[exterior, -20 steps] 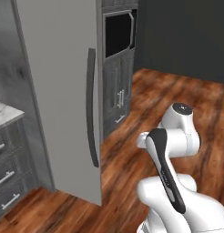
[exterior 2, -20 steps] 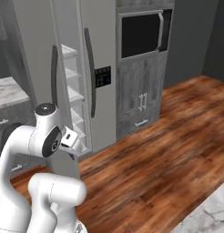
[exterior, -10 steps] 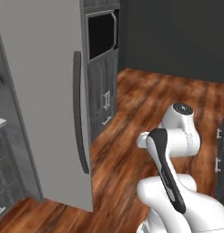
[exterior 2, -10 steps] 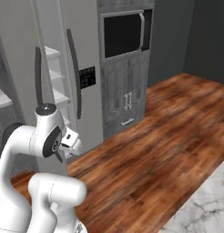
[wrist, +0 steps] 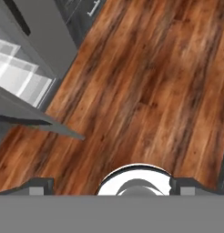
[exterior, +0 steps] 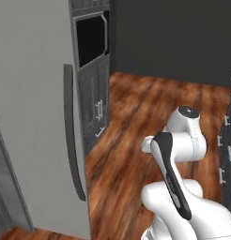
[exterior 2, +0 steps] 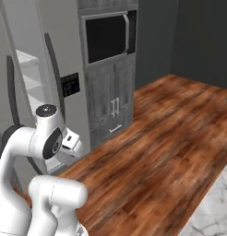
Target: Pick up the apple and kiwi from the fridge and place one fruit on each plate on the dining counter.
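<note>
The tall grey fridge (exterior: 37, 117) fills the left, with a long dark curved handle (exterior: 73, 136) on its near door. In the right base view its door stands open on clear shelves (exterior 2: 30, 78), beside the dark button panel (exterior 2: 69, 84). The apple, the kiwi and the plates are out of view. My arm is folded close over the base, and the hand (exterior 2: 71, 139) hangs just in front of the fridge. In the hand view my gripper (wrist: 111, 185) points down at the wood floor. Its fingertips (wrist: 38, 184) stand far apart and nothing is between them.
A dark built-in oven (exterior 2: 108, 39) over grey cupboard doors (exterior 2: 113, 99) stands right of the fridge. Wood floor (exterior 2: 170, 138) stretches out to the right. A white marble corner (exterior 2: 214, 212), seemingly the dining counter, shows at lower right. Grey cabinet fronts (exterior: 228, 140) line the left base view's right edge.
Both base views have swung, so the fridge and oven cabinet now sit further left and closer: the camera moved. The arm keeps its folded pose and the gripper stays open.
</note>
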You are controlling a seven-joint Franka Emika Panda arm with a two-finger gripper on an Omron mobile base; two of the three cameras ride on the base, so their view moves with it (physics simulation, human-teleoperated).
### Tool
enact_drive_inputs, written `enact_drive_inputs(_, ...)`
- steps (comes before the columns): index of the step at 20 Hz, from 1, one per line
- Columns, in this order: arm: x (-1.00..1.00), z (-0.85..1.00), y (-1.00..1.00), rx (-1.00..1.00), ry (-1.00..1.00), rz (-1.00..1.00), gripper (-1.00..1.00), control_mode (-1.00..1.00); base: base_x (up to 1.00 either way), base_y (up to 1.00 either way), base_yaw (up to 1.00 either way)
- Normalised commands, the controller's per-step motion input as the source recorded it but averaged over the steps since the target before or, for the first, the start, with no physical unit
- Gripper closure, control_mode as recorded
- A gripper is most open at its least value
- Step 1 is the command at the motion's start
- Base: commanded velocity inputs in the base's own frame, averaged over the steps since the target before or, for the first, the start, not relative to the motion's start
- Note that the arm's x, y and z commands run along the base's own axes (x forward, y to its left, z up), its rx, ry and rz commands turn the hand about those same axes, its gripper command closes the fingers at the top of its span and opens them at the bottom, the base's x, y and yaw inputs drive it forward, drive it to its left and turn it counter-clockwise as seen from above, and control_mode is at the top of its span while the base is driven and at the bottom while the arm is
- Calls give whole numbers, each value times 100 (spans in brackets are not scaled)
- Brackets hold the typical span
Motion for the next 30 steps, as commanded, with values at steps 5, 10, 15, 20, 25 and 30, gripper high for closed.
enact_drive_inputs(5, 0, 0, 0, 0, 0, 0, -100, 100, 100, -4, -14)
enact_drive_inputs(10, 0, 0, 0, 0, 0, 0, -100, 100, 100, -8, 13)
enact_drive_inputs(15, 0, 0, 0, 0, 0, 0, -100, 100, 100, -11, 28)
enact_drive_inputs(20, 0, 0, 0, 0, 0, 0, -100, 100, 91, -1, 40)
enact_drive_inputs(25, 0, 0, 0, 0, 0, 0, -100, 100, 56, 2, 56)
enact_drive_inputs(30, 0, 0, 0, 0, 0, 0, -100, 100, 50, 12, 50)
